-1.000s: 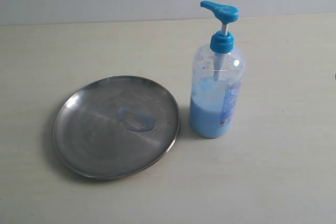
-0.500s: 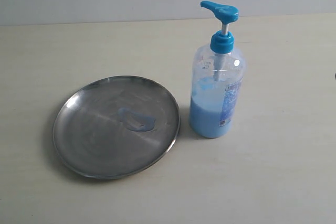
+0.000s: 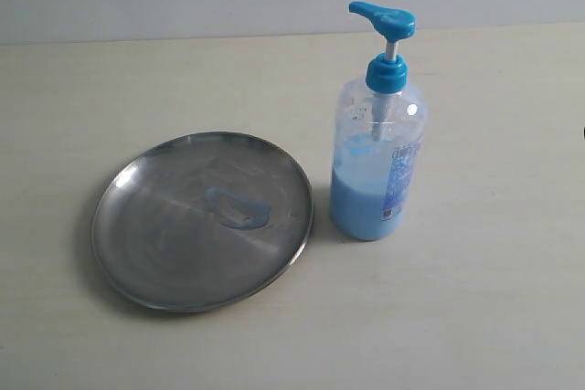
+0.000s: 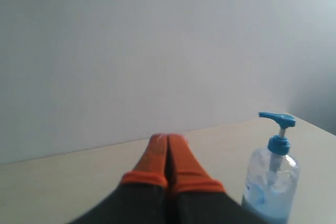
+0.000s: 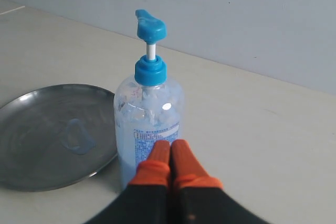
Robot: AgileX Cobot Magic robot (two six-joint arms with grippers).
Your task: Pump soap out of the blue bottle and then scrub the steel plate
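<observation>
Nothing has moved since the earlier frames: plate, bottle and puddle all sit exactly as they did a second ago.

The steel plate (image 3: pixel 151 248) lies flat on the pale counter (image 3: pixel 494 308), left of centre in the exterior view. A small glossy puddle of soap (image 3: pixel 239 208) rests on it, a little towards the bottle's side of the middle. The blue bottle (image 3: pixel 375 180) stands upright just beside the plate's right edge, with a thin strip of counter between them. Its pump head is fully raised on the white stem, with the spout pointing out over the plate's side. Pale blue liquid fills roughly the lower half (the upper half is clear).

Neither arm appears in the exterior view. The left end effector (image 4: pixel 167 139) has its orange fingers pressed together with nothing between them. It hangs over bare counter, with the bottle off to one side. The right end effector (image 5: pixel 169 145) is likewise closed tight and empty. Its tips point at the bottle's label, and the plate shows to the left of the bottle.
</observation>
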